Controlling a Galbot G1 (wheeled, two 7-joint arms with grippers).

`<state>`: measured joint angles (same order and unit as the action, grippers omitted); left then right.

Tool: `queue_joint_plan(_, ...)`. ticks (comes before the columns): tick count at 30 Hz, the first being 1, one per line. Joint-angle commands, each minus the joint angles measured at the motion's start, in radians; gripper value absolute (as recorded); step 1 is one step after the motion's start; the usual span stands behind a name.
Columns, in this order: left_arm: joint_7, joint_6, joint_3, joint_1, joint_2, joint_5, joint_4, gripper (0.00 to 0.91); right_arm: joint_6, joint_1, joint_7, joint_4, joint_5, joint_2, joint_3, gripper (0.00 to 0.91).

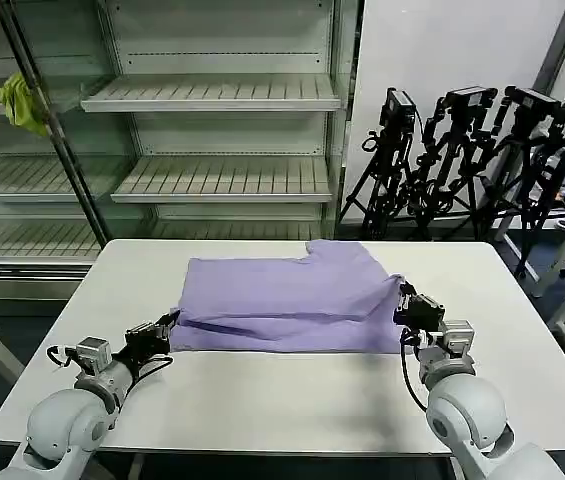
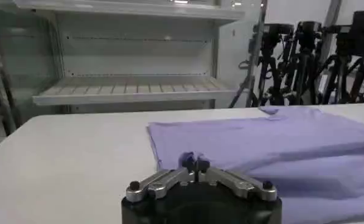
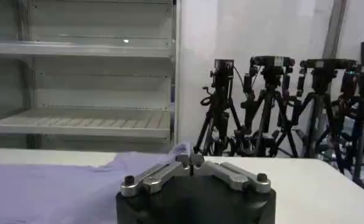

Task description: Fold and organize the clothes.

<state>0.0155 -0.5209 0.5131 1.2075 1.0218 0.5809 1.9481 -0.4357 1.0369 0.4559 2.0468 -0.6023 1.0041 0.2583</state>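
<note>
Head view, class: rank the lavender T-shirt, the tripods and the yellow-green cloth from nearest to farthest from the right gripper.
1. lavender T-shirt: on the table, its edge at the right gripper.
2. tripods: on the floor beyond the table, right side.
3. yellow-green cloth: on the shelving, far left.

Two rounded white arm shells at 7 and 5 o'clock of the head view, each tapering to a silver wrist block, then a black gripper: left gripper, right gripper. Thin black cables looped beside each wrist. Up close, silver finger links pinned by dark screws on glossy black housings.
</note>
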Motion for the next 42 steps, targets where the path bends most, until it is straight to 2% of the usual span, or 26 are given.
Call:
queue_joint_plan(1, 0.0, 0.0, 0.0, -0.003, -0.001, 0.0, -0.004, 0.02, -0.001, -0.013, 0.002, -0.003, -0.003, -0.006, 0.004, 0.0)
queue_joint_plan(17, 0.004, 0.009, -0.039, -0.023, 0.009, -0.036, -0.053, 0.03, 0.008, -0.022, -0.011, -0.061, 0.03, 0.021, -0.026, 0.0)
queue_joint_plan(18, 0.004, 0.01, -0.041, -0.024, 0.01, -0.038, -0.055, 0.171, 0.009, -0.021, -0.013, -0.064, 0.035, 0.022, -0.027, 0.252)
queue_joint_plan(19, 0.004, 0.012, -0.043, -0.026, 0.011, -0.041, -0.059, 0.786, 0.009, -0.02, -0.015, -0.068, 0.041, 0.024, -0.028, 0.907)
queue_joint_plan(20, 0.004, 0.012, -0.044, -0.026, 0.011, -0.041, -0.06, 0.907, 0.01, -0.02, -0.014, -0.069, 0.043, 0.024, -0.03, 0.907)
queue_joint_plan(36, 0.008, 0.038, 0.0, 0.007, -0.003, -0.044, -0.034, 0.907, 0.013, -0.035, -0.02, -0.094, 0.102, 0.01, -0.046, 0.907)
queue_joint_plan(42, 0.004, 0.042, 0.036, 0.077, -0.012, -0.038, 0.034, 0.907, -0.003, 0.015, -0.012, -0.013, 0.061, -0.053, -0.023, 0.907)
